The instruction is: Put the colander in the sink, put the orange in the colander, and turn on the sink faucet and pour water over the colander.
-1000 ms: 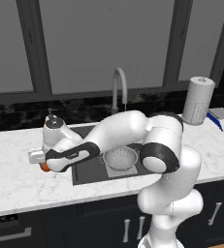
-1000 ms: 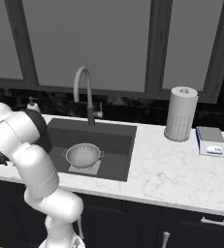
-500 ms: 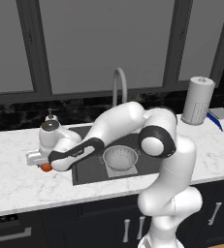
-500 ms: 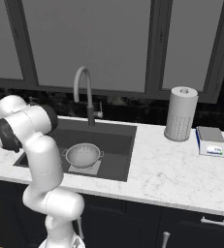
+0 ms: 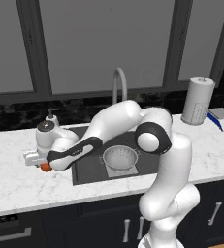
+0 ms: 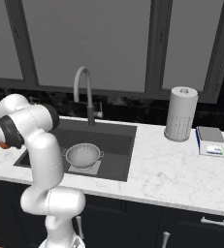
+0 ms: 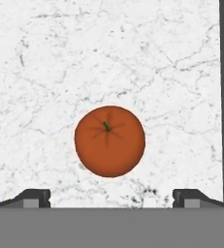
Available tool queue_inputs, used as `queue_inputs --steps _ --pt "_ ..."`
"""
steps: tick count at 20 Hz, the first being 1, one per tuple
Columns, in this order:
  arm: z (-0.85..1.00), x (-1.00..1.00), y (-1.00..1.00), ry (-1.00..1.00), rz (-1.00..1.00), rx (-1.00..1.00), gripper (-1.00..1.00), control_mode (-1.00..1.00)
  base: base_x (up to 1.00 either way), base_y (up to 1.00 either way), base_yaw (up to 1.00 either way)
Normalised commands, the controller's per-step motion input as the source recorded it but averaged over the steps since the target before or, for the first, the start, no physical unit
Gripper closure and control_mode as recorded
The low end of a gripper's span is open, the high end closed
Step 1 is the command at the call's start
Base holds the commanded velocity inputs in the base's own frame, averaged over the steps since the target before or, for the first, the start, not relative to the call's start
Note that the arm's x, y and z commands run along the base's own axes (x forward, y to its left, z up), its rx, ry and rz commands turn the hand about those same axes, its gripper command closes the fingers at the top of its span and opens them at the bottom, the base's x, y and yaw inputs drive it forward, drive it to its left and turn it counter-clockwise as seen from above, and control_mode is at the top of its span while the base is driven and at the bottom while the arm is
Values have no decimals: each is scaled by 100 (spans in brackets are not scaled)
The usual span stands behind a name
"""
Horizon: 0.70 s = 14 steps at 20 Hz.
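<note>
Bare counter all around the orange, so nothing blocks either side of it. Soap dispenser stands behind, sink edge just beside.

Colander in sink, orange on counter to its left

The colander sat in the sink, before the sink faucet. The orange lay on the counter left of the sink.
</note>
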Motion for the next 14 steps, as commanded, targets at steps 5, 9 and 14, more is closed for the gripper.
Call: queue_inputs --steps 5,9,14 --pt "-2 18 -10 0 0 0 -100 -100 0 0 0" --pt "-5 13 -2 0 0 0 -100 -100 0 0 0" --pt "-8 3 0 0 0 0 -100 -100 0 0 0"
